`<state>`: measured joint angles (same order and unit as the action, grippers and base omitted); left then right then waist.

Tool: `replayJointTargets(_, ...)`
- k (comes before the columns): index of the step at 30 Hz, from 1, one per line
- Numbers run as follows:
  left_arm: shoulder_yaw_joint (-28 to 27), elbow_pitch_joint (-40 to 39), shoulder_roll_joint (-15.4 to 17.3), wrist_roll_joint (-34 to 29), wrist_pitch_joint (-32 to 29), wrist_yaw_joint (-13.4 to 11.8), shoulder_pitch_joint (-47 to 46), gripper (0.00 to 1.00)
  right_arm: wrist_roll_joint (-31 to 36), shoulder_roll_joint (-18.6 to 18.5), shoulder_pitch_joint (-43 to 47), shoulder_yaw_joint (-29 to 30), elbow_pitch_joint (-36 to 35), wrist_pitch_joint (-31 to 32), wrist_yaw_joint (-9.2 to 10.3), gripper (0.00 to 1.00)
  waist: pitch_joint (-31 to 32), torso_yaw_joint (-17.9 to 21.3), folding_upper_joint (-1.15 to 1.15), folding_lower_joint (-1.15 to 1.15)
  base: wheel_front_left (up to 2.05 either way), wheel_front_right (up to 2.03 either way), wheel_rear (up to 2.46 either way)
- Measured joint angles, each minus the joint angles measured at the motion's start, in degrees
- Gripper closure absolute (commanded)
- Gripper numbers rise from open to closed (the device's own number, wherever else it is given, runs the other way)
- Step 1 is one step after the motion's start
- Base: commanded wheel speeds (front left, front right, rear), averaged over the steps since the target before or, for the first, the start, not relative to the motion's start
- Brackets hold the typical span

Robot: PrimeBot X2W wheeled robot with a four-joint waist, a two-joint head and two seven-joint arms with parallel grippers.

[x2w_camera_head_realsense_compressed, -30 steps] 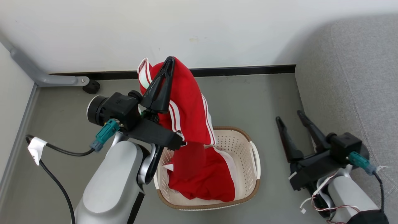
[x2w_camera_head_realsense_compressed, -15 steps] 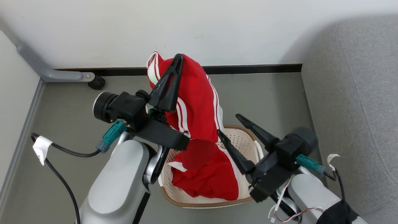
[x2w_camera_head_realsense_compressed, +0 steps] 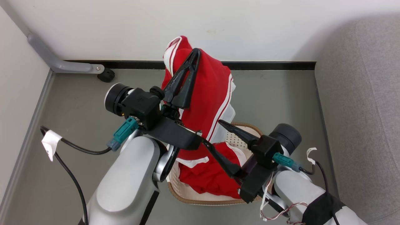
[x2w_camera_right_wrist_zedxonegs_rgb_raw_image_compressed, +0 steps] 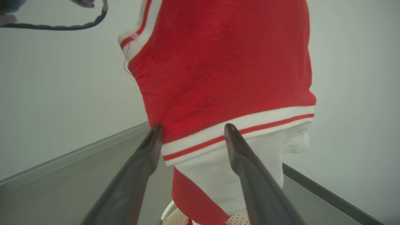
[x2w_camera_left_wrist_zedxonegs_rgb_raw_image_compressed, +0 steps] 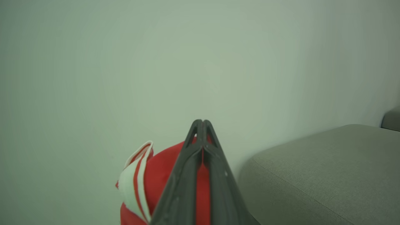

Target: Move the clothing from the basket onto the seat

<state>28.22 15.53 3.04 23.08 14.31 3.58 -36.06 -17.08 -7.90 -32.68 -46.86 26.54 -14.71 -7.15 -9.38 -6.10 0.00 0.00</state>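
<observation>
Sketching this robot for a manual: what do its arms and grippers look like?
Silver-grey forearms. Left gripper and right gripper: two tapering black fingers on a black block, with a teal plug and black cable. White tag on the left cable.

A bare room got up as a home laundry corner: light-grey sofa at three o'clock, laundry basket on grey floor, white wall and black skirting at twelve, castered metal frame leg at ten.

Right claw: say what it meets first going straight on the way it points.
Probably the hanging red clothing: its striped hem lies just ahead of the open right claw, though the gap is hard to judge.
</observation>
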Motion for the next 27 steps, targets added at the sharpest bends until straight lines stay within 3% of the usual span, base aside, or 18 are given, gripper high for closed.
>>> replayJointTargets(16,1.47,-0.86,-0.52,0.01,0.0,0.47,-0.86,1.0,-0.66,1.75,-3.87,3.82,6.2,0.0,0.0,0.0,0.05,-1.63,0.0,0.0,0.0,0.0,0.0)
replayJointTargets(27,1.3,-0.74,-0.58,0.01,0.0,0.47,-0.86,1.0,-1.47,1.49,-4.13,0.89,5.42,0.0,0.0,0.0,0.17,-0.74,0.0,0.0,0.0,0.0,0.0)
